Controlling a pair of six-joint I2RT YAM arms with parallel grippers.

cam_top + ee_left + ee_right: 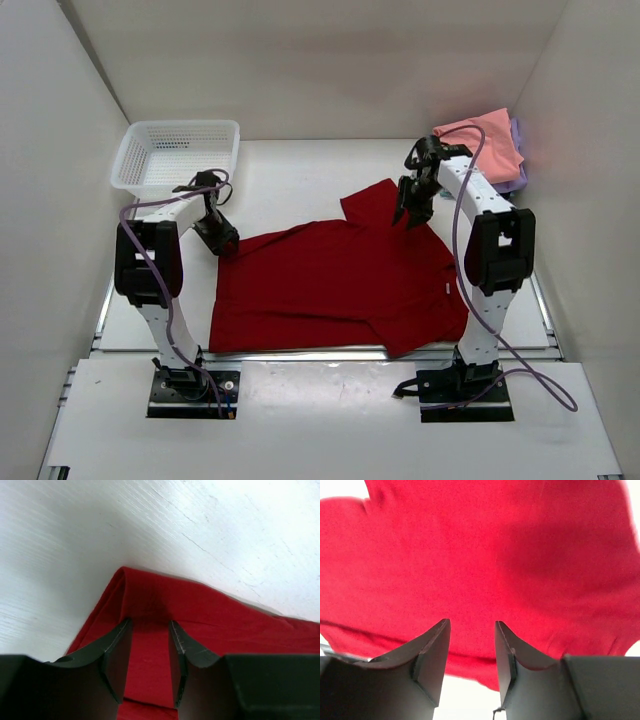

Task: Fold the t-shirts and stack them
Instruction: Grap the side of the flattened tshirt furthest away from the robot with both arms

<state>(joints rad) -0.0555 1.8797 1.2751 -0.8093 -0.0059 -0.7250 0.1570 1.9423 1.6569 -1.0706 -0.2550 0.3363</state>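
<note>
The red t-shirt [330, 290] is soft, matte cloth spread mostly flat across the middle of the white table [300, 165] in the top view. Its body forms a wide, rumpled rectangle, with one sleeve jutting toward the upper right. In the left wrist view its corner rolls into a thick, rounded fold on the scratched table surface.

The left gripper [150, 625] has its dark, wedge-shaped jaws parted, astride that corner at the shirt's left edge. The right gripper [472, 625] is also released, just above the sleeve.

A folded pink shirt [485, 138] lies on a lavender one [518, 175] at the upper right. A white plastic mesh basket [178, 126] sits at the upper left.
</note>
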